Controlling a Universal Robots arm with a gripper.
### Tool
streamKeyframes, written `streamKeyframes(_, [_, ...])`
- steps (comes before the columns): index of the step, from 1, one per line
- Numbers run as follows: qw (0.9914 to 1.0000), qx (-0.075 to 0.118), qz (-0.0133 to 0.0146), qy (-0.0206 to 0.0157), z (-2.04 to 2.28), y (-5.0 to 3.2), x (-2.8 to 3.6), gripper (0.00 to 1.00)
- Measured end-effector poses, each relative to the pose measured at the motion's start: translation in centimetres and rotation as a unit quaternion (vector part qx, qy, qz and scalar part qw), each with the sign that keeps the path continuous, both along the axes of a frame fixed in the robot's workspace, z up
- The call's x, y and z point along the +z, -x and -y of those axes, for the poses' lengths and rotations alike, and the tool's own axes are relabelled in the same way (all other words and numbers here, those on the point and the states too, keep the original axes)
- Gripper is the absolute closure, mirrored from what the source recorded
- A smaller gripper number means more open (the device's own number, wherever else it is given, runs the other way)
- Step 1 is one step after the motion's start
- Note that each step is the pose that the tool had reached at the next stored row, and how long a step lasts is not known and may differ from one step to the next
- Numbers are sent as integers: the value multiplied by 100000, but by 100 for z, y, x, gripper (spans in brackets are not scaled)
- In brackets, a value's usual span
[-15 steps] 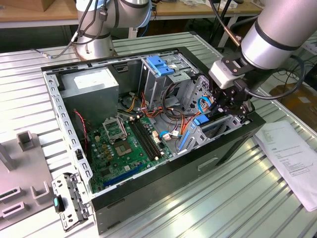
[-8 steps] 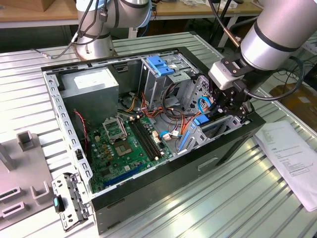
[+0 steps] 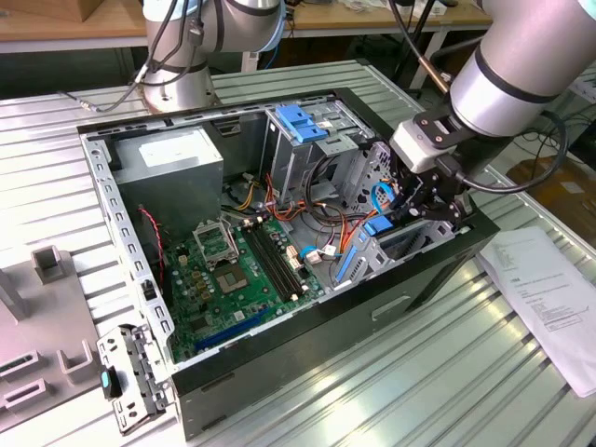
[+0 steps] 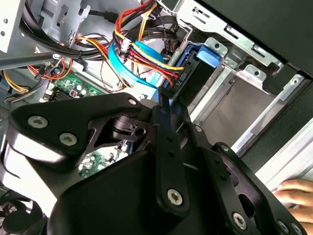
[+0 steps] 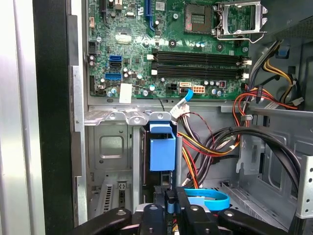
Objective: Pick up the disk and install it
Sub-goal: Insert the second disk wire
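Observation:
The disk (image 5: pixel 162 147) stands on edge in the drive bay at the front corner of the open computer case (image 3: pixel 140 270). Its blue carrier end shows in the first wrist view, with the dark slot of the bay around it. My gripper (image 5: pixel 170 198) is right at the disk's near edge, the black fingers (image 5: pixel 183 208) close together with a thin strip of blue rail between them. In the exterior view the gripper (image 3: pixel 424 203) reaches down into the case's right corner, beside the blue carrier (image 3: pixel 377 226). The second wrist view shows the blue carrier (image 4: pixel 198 56) seated between silver bay rails.
Bundles of red, yellow and black cables (image 5: pixel 220 142) and a blue flat cable (image 5: pixel 210 198) crowd the bay. A grey drive cage with a blue latch (image 3: pixel 298 121) stands behind. A paper sheet (image 3: pixel 549 298) lies on the table, and a hand (image 4: pixel 293 191) rests near the case.

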State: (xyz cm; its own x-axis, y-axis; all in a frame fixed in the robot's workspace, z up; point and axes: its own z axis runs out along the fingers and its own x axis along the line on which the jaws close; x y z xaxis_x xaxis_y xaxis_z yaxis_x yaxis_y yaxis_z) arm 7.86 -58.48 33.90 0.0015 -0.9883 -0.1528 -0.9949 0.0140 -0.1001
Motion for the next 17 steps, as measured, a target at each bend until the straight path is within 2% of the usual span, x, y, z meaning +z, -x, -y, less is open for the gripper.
streamKeyframes(3, [100000, 0, 0, 16, 0, 0, 67, 76])
streamKeyframes(5, [100000, 2, 2, 16, 0, 0, 164, 76])
streamKeyframes(7, [100000, 1, 2, 16, 0, 0, 172, 78])
streamKeyframes(9, [100000, 1, 1, 16, 0, 0, 175, 89])
streamKeyframes(17, [100000, 3, 0, 20, 0, 0, 198, 89])
